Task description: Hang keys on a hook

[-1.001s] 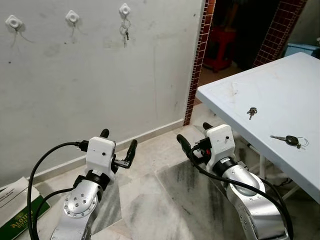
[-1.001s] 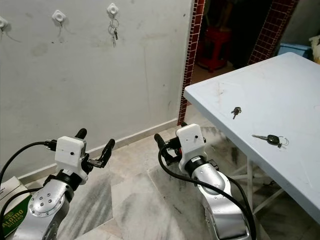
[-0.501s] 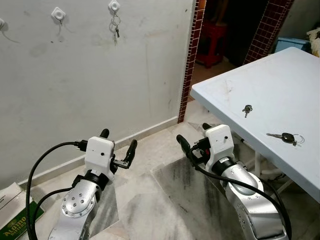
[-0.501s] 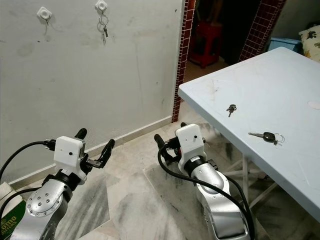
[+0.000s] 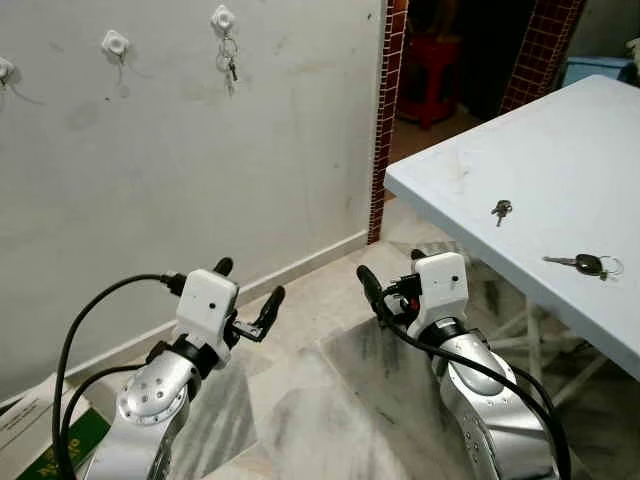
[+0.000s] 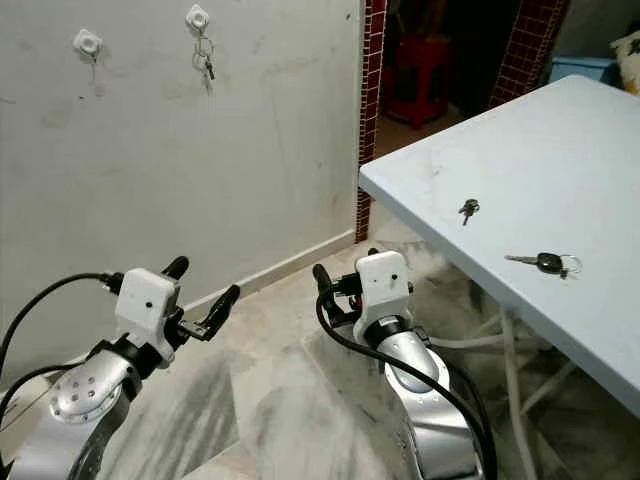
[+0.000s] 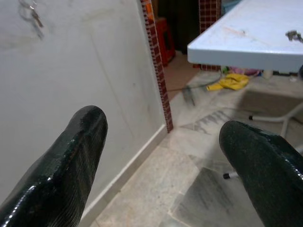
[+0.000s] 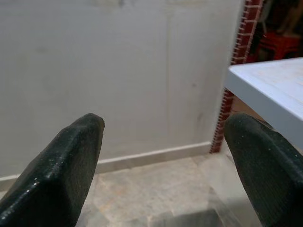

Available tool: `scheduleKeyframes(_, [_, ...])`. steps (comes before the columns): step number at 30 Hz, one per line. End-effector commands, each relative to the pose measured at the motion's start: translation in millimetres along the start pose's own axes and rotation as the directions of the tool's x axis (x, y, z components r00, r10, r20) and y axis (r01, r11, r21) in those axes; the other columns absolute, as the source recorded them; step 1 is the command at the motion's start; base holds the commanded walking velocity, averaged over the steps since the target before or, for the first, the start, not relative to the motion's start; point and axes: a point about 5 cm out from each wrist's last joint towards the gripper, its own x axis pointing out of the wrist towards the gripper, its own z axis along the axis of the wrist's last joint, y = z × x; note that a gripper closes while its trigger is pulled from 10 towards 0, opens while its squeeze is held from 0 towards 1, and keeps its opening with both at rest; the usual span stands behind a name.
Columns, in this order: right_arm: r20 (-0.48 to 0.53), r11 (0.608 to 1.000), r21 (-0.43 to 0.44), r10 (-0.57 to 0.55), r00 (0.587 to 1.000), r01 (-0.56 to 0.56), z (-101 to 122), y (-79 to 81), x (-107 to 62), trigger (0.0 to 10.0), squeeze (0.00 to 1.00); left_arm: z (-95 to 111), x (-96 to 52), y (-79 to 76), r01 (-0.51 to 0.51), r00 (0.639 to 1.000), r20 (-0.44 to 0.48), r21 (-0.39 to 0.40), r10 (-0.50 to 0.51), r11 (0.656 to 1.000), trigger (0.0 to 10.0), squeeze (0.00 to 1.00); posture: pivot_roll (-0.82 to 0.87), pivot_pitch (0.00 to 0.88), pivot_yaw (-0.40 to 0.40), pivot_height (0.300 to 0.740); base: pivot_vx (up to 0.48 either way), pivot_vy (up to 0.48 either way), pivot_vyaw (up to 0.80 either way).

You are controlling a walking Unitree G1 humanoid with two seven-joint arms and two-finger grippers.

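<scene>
Three white hooks are on the grey wall: the right hook (image 5: 222,18) carries a small bunch of keys (image 5: 229,64), while the middle hook (image 5: 115,42) and left hook (image 5: 5,68) are bare. On the pale blue table (image 5: 560,150) lie a small key (image 5: 501,209) and a black-headed key (image 5: 585,264). My left gripper (image 5: 250,290) is held high over the floor, open and holding nothing, pointing toward the wall. My right gripper (image 5: 392,272) is also open and holding nothing, a little above table height beside the table's near corner. The hung keys (image 7: 34,12) also show in the left wrist view.
A red-brick pillar (image 5: 385,120) edges a dark doorway with a red stool (image 5: 430,75) inside. A green and white box (image 5: 40,440) lies on the marble floor at my left. White table legs (image 5: 530,330) stand under the table, and a yellow cloth (image 7: 234,81) lies beneath it.
The whole picture has shifted as the camera moves. Both grippers stay open and above table height, and the keys on the table and on the hook have kept their places.
</scene>
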Motion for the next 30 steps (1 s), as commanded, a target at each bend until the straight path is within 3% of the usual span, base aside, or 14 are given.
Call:
scheduleKeyframes(1, [0.013,1.000,0.004,0.011,1.000,-0.011,2.0,3.7,0.7,10.0,0.00,-5.7,-2.1,1.6,0.001,1.000,-0.025,-0.020,-0.001,1.000,10.0,0.00,0.09,0.000,0.110,0.740,0.000,0.000,0.00])
scheduleKeyframes(12, [0.001,0.999,-0.032,0.033,0.999,-0.033,2.9,-3.4,3.3,10.0,0.00,-10.0,-7.5,-6.9,-0.012,1.000,-0.026,-0.055,0.010,0.998,10.0,0.00,0.09,0.000,0.065,0.740,0.000,-0.361,0.00])
scheduleKeyframes(30, [0.002,0.997,-0.051,0.054,0.999,-0.053,5.7,-3.9,7.2,10.0,0.00,-11.6,-6.3,-4.9,-0.032,0.999,-0.028,-0.053,0.031,0.998,10.0,0.00,0.08,0.000,0.044,0.740,0.000,-0.384,0.00])
